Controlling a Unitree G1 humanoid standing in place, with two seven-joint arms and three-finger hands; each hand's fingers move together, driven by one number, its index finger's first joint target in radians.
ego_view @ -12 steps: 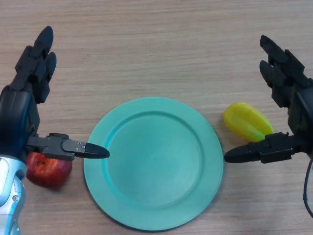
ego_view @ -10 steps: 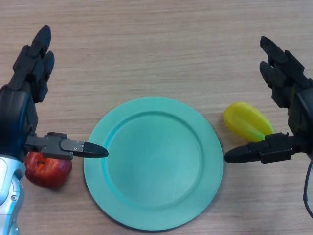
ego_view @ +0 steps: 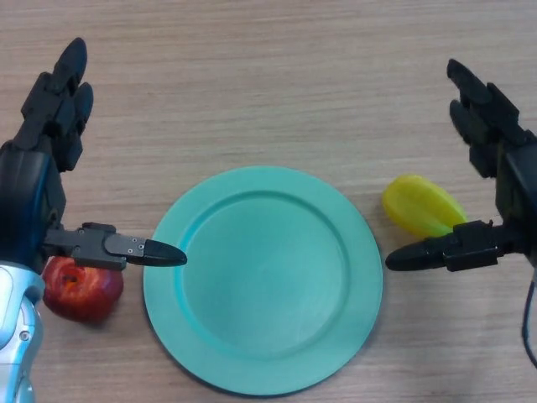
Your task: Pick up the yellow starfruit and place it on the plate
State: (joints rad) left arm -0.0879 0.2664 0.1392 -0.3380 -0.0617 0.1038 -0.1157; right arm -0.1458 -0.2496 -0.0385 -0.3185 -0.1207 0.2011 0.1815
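- We judge the pick-up has not begun: our right hand (ego_view: 495, 189) hovers spread, fingers straight, holding nothing, just beside the starfruit (ego_view: 422, 206).
- Next we would need to close it round the fruit, then carry it left to the plate (ego_view: 263, 280).
- The starfruit is yellow, ridged, lying on the table just right of the plate.
- Our left hand (ego_view: 38, 189) is released too.

Pale wood-grain table (ego_view: 277, 75) filling the whole view, evenly lit.
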